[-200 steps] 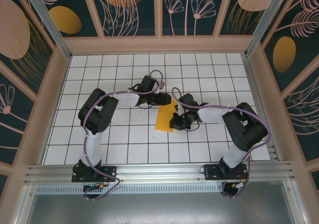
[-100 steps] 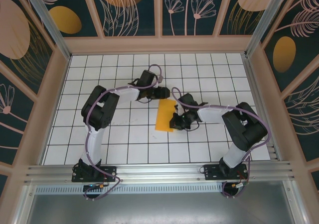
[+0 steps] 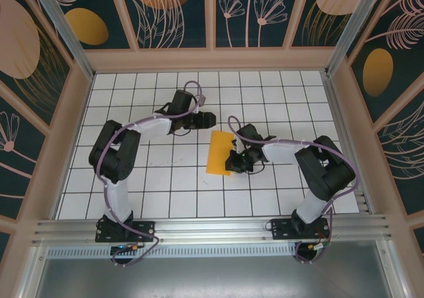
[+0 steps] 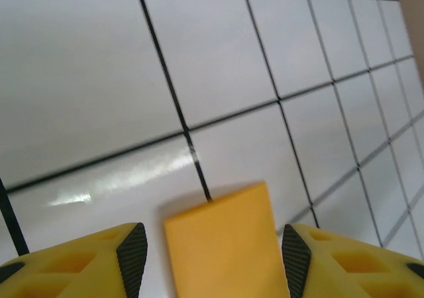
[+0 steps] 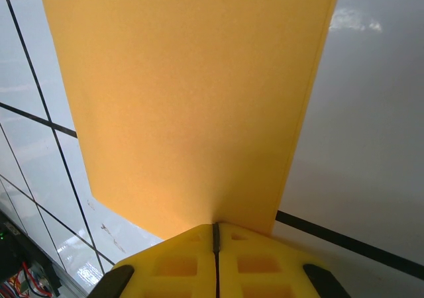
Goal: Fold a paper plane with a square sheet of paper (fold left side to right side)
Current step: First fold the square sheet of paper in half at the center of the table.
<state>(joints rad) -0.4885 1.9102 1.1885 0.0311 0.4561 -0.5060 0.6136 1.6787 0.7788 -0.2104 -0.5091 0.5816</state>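
Note:
The square sheet of paper lies flat on the white grid table, folded into a narrow orange-yellow rectangle about one tile wide. My right gripper is shut, its closed tips resting at the paper's right edge. In the right wrist view the paper spreads out from the shut gripper. My left gripper hovers open just beyond the paper's far end, apart from it. In the left wrist view the paper's end shows between the spread fingers, with the left gripper holding nothing.
The table is a white tiled grid ringed by low beige walls. A metal rail with both arm bases runs along the near edge. Bare tiles lie left and right of the paper.
My left gripper has drawn back from the paper's far end toward the upper left, uncovering that end. The right gripper and the paper have stayed put.

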